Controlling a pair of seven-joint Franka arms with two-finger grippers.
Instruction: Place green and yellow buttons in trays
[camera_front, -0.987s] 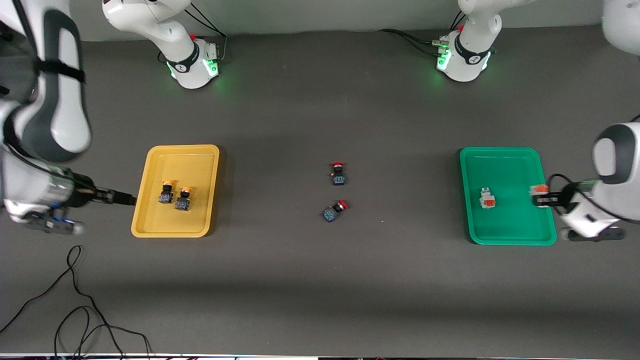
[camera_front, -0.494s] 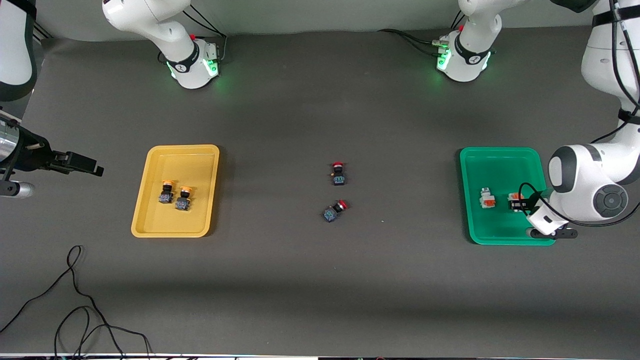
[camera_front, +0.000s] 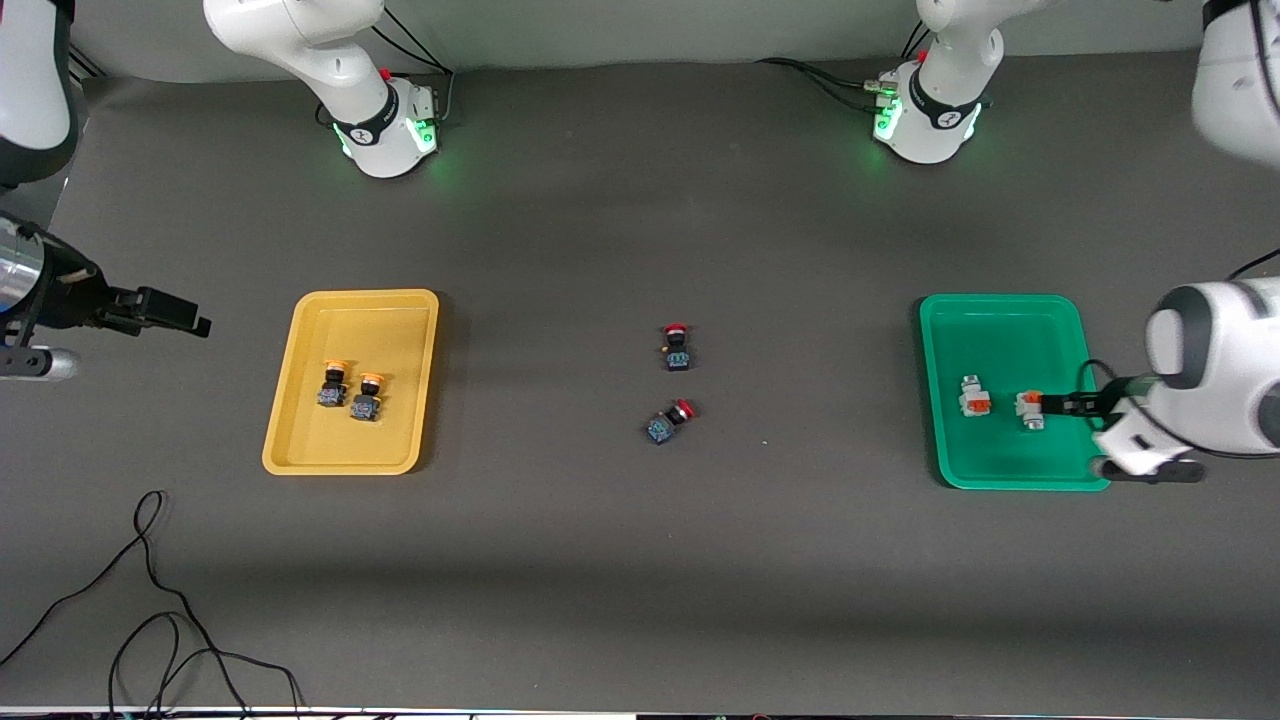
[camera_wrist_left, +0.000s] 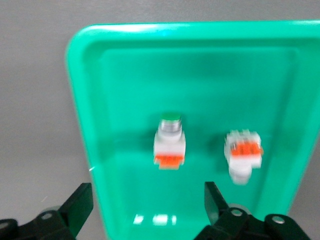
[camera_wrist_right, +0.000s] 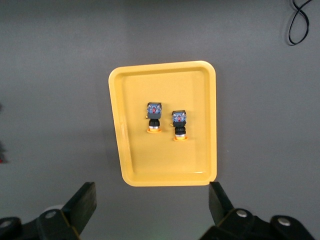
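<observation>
Over green tray (camera_front: 1000, 315), left end effector (camera_front: 1062, 405) open, arm cropped

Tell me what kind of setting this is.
Likely a robotics lab bench: two arm bases bolted to a dark-matted table, sorting trays, and loose cables.

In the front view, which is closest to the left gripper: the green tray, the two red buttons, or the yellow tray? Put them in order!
Measured from the left gripper, open over the green tray:
1. Shallow green plastic tray, directly beneath it at the left arm's end of the table.
2. Two red-capped black switches, mid-table.
3. Shallow yellow plastic tray, farthest away, at the right arm's end.
</observation>
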